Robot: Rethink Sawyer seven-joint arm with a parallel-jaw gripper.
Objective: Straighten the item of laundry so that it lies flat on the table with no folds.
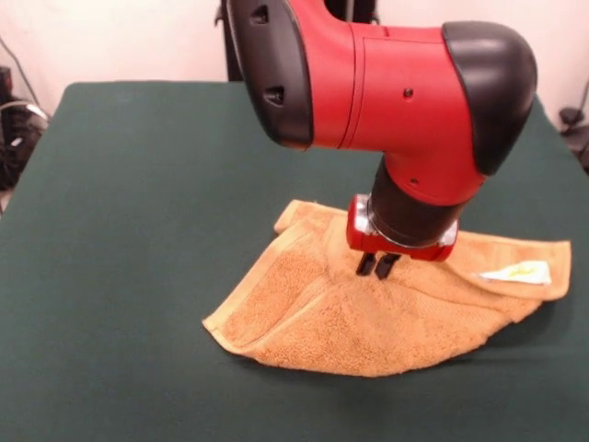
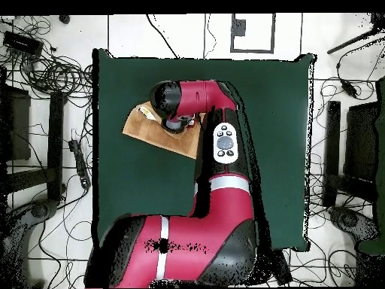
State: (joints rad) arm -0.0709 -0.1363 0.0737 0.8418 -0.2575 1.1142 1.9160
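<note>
The orange-yellow towel (image 1: 368, 322) lies crumpled on the dark green table (image 1: 138, 230), right of centre in the front view. It is folded over itself, with creases running up to my gripper. Its white label (image 1: 515, 273) shows near the right end. My gripper (image 1: 376, 267) points steeply down, a little tilted, onto the towel's middle, its two black fingers close together and pinching a ridge of cloth. In the overhead view the towel (image 2: 154, 129) sticks out left of the arm's wrist, which hides the gripper.
The arm's red and black body (image 2: 218, 143) reaches across the table (image 2: 278, 150) from the bottom of the overhead view. Cables and stands lie on the floor around the table. Bare green cloth spreads left of and in front of the towel.
</note>
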